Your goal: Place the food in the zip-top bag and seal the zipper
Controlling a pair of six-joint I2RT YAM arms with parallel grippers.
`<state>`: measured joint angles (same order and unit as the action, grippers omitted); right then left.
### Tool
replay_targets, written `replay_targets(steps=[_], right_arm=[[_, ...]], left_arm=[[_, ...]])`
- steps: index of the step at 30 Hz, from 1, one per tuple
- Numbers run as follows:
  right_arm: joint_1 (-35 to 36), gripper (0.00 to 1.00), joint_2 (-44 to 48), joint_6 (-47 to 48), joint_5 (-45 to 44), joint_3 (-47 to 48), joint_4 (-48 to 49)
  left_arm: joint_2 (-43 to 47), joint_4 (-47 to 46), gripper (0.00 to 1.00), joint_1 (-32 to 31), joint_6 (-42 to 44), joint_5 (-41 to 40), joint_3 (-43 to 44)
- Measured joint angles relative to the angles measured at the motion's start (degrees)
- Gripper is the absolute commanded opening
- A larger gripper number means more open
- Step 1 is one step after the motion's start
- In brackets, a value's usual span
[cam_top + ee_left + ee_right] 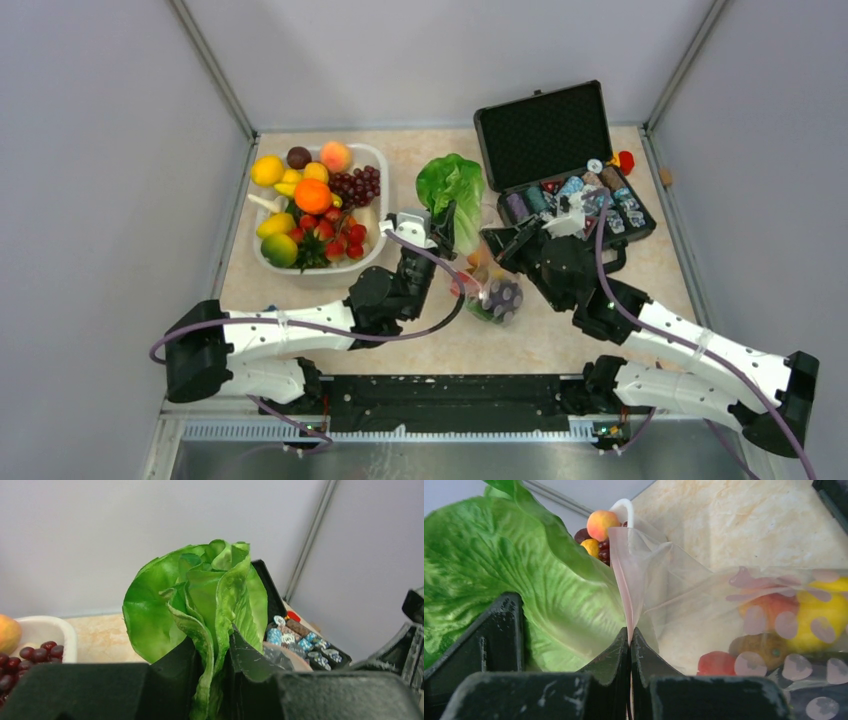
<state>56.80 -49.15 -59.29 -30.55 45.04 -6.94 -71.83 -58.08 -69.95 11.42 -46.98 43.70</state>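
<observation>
Over the middle of the bench [520, 345], in the top view, a lettuce [452, 190] is held at its stem end by the left claw [441, 232]. Its leaves are spread toward the far edge, between a white basin [372, 158] of toy fruit near the far left corner and an open black case [545, 130] near the far right corner. Nearer the front edge, between the two arms, the zip-top bag [493, 297] is seen with coloured food inside. Its upper end is met by the right claw [487, 250], but the grip cannot be made out from above.

From the left wrist, the lettuce [200, 595] is shown upright, its lower leaves clamped between the two dark fingers [172, 667]. The case [300, 640] with its small chips is glimpsed behind on the right. The basin rim [55, 627] and dark red grapes [30, 655] are caught at the left edge.

From the right wrist, the claw [630, 650] is seen clenched, its tips pressed together on the edge of the bag [684, 590], where the pink zipper [620, 565] runs down to them. A yellow fruit [829, 610], orange and red pieces and a dark piece are visible through the dotted plastic. The lettuce [499, 570] is found just beside the bag's mouth; contact cannot be judged. Beyond them, a peach [603, 524] is seen in the basin [624, 504].
</observation>
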Motion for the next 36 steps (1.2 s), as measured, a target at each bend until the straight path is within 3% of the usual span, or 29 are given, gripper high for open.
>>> replay_targets(steps=[7, 14, 23, 29, 35, 36], right_arm=[[0.00, 0.00, 0.02, 2.54, -4.20, 1.27, -1.99], [0.00, 0.00, 1.07, 2.25, -6.05, 1.27, -2.60], [0.00, 0.02, 2.40, 2.99, -8.28, 1.25, -5.86], [0.00, 0.00, 2.27, 5.31, -8.26, 1.27, -9.16], [0.00, 0.00, 2.03, 8.70, -7.91, 1.73, -12.13], [0.00, 0.00, 1.95, 9.31, -7.80, 2.05, -12.70]], left_arm=[[-0.55, 0.98, 0.00, 0.02, -9.18, 1.27, -2.95], [-6.62, -6.82, 0.00, 0.07, -15.98, 0.59, -4.72], [-9.07, -8.70, 0.03, -0.50, -9.07, 2.86, -7.23], [-9.03, -8.48, 0.18, -0.70, -4.92, 7.17, -8.37], [-6.56, -6.78, 0.53, -0.66, -5.03, 13.42, -10.69], [-5.53, -5.99, 0.63, -0.63, -5.22, 14.67, -11.23]])
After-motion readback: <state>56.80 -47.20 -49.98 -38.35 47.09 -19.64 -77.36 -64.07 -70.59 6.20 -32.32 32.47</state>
